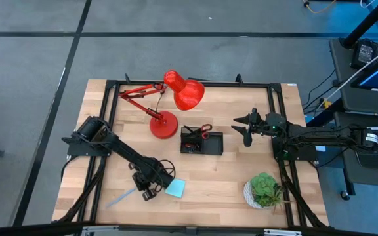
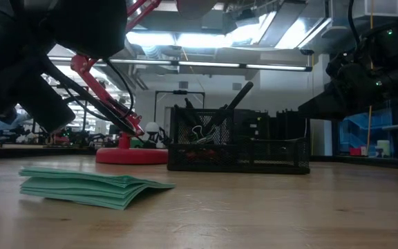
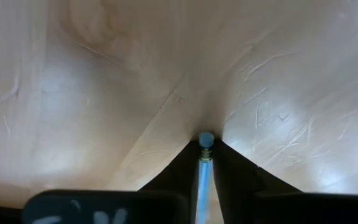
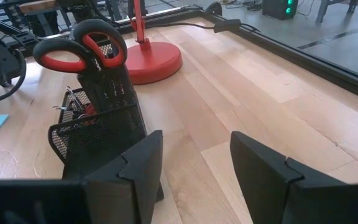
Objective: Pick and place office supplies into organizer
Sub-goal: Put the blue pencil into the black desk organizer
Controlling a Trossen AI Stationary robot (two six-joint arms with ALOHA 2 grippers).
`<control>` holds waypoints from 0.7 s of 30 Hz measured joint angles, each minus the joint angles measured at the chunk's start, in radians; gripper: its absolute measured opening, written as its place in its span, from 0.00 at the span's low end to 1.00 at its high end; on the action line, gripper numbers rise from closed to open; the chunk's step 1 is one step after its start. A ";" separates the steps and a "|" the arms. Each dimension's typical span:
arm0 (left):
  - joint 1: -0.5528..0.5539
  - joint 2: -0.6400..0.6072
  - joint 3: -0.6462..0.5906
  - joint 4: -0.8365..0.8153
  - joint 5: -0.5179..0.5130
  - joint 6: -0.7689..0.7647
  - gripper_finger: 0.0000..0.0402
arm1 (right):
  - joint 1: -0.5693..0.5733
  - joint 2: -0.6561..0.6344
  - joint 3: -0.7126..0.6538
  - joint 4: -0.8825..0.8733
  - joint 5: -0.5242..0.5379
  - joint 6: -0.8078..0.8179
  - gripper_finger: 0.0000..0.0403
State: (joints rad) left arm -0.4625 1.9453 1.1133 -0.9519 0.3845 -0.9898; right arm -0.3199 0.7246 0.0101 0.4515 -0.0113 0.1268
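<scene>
done: scissors and clips are already in the organizer
left gripper: my fingers pinch the light-blue pen down on the table
right gripper: open, idling by the organizer
left: sticky-note pad beside me on the wood

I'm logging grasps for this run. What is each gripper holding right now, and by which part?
The left gripper pinches the thin light-blue pen near its capped end. The right gripper stands open, holding nothing.
</scene>
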 joint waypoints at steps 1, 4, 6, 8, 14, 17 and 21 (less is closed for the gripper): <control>0.000 0.000 0.000 0.000 0.000 0.006 0.09 | 0.000 0.000 0.000 0.000 0.000 0.000 0.47; 0.000 0.000 0.000 0.000 0.000 0.017 0.05 | 0.000 0.000 0.000 0.000 0.000 0.000 0.47; 0.000 0.000 0.000 0.000 0.000 0.017 0.04 | 0.000 0.000 0.000 0.000 0.000 0.000 0.47; 0.000 0.000 0.000 0.000 0.000 0.028 0.04 | 0.000 0.000 0.000 0.000 0.000 0.000 0.47; 0.000 -0.002 0.000 0.001 0.000 0.047 0.04 | 0.000 0.000 0.000 0.000 0.000 0.000 0.47; 0.000 -0.016 -0.001 0.008 -0.001 0.047 0.04 | 0.000 0.000 0.000 0.000 0.000 0.000 0.47; -0.002 -0.049 0.001 0.016 -0.034 0.038 0.04 | 0.000 0.000 0.000 0.000 0.000 -0.004 0.47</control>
State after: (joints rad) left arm -0.4644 1.8963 1.1139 -0.9358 0.3509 -0.9516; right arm -0.3196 0.7246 0.0101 0.4515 -0.0109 0.1230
